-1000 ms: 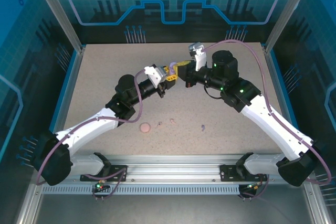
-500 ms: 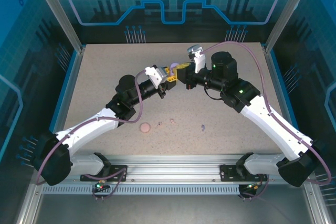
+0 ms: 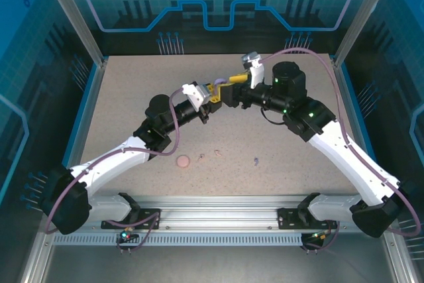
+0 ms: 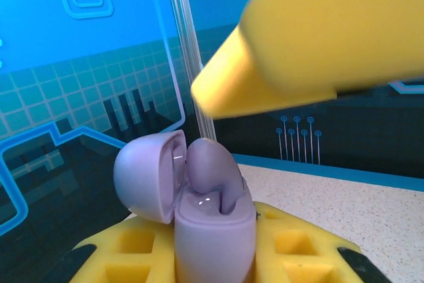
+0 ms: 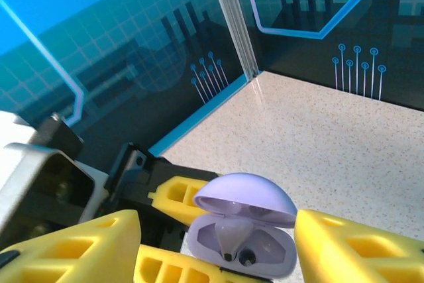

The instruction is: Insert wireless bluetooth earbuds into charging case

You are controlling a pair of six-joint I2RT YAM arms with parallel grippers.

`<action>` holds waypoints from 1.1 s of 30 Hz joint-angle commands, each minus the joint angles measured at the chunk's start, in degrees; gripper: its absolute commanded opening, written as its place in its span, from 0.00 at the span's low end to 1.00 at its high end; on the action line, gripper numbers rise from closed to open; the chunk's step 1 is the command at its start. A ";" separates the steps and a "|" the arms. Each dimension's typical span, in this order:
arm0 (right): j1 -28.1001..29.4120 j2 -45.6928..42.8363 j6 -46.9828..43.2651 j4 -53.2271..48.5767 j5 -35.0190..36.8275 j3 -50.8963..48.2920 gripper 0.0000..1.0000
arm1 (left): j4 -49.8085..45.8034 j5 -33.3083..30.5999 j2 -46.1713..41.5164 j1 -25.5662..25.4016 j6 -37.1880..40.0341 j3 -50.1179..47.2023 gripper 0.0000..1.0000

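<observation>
Left wrist view: left tool [image 3: 213,92] clamped on open-lidded lavender round plastic charging case [image 4: 213,233], held off speckled beige bench [image 3: 132,104], one lavender stemmed earbud [image 4: 213,170] seated inside; right tool [image 5: 217,230] jaws wide, either side of case; in top external view, second lavender earbud [image 3: 256,160] loose on bench, well apart.

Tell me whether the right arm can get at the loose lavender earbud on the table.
Probably yes: the right gripper stands open, gripping nothing, and the lavender earbud lies on bare table with nothing over it.
</observation>
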 commanded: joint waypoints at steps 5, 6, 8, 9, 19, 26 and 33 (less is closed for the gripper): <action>-2.33 -2.61 4.80 -2.46 1.61 4.69 0.67 | 3.85 -1.23 -1.62 -0.01 -0.88 -0.75 0.00; -2.52 -2.47 5.22 -2.70 1.39 4.90 0.67 | 3.85 -1.25 -1.69 -0.02 -0.86 -0.76 0.00; -2.80 -1.70 6.47 -3.33 0.18 4.99 0.67 | 3.85 -1.24 -1.67 -0.05 -0.82 -0.75 0.00; -2.93 -1.31 6.97 -3.37 -0.69 4.96 0.67 | 3.81 -1.22 -1.78 -0.05 -0.82 -0.75 0.00; -2.81 3.16 11.37 -1.27 -9.36 4.52 0.67 | 3.18 -1.14 -1.78 -0.07 -0.47 -0.28 0.00; -2.68 3.78 12.41 -0.18 -11.60 3.50 0.67 | 3.15 -1.15 -1.78 -0.06 -0.23 -0.21 0.00; -2.06 3.93 12.58 0.01 -12.44 3.11 0.67 | 3.00 -0.91 -1.52 -0.01 -0.25 0.04 0.00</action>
